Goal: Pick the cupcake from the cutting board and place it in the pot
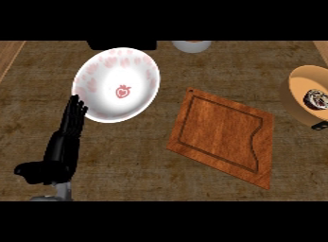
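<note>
Head view shows the left hand (pixel 60 144) at the lower left of the bench (pixel 131 160), its fingers straight and close together, pointing up and holding nothing. The fingertips lie just beside the lower left rim of a white plate (pixel 135 61) with red markings. Right of the plate, and apart from it, a wooden cutting board (pixel 226 134) lies askew. Farther right, at the view's edge, sits the pot (pixel 299 90). The cupcake (pixel 318 99) rests inside it, well apart from the hand. A white container (pixel 192 46) shows partly at the top.
</note>
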`<state>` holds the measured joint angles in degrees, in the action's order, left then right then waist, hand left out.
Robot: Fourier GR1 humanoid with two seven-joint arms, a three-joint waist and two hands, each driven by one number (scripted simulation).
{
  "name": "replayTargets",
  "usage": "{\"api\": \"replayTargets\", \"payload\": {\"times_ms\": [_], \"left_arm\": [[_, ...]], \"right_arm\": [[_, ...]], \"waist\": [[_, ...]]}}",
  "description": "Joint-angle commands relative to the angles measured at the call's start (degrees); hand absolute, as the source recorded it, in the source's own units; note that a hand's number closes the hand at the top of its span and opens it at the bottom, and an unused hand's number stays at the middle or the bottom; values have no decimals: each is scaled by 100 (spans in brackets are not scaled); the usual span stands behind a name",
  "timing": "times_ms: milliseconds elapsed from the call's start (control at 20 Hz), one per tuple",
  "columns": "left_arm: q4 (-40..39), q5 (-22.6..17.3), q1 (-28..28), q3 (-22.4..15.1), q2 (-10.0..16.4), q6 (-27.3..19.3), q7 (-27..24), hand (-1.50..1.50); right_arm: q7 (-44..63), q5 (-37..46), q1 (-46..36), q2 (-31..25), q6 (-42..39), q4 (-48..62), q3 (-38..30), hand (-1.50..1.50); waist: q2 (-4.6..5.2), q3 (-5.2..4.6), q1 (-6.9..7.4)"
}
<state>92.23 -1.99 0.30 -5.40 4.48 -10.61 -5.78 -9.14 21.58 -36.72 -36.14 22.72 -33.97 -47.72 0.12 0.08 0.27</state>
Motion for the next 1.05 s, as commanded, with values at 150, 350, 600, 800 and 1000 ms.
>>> {"api": "replayTargets", "payload": {"times_ms": [150, 350, 600, 800, 1000], "left_arm": [[-331, 136, 30, 6, -139, -21, -293, 0], [93, 45, -52, 65, -55, 33, 148, 0], [-282, -149, -371, 405, 85, 251, 108, 0], [-220, 85, -44, 49, -166, 152, -126, 0], [12, 92, 132, 120, -143, 130, -137, 0]], "right_arm": [[-554, -789, 594, -302, -445, -101, -112, -150], [-984, -1105, 938, -686, -771, 234, -263, -150], [-1123, -1381, 1078, -911, -618, 455, -265, -150], [-1270, -1742, 1221, -960, -388, 362, -550, -150], [-1495, -2063, 1574, -981, -432, 466, -636, -150]], "waist": [[-9, -6, -17], [-9, -4, -8], [-1, -3, -1], [-4, -3, -5], [-8, -4, -7]]}}
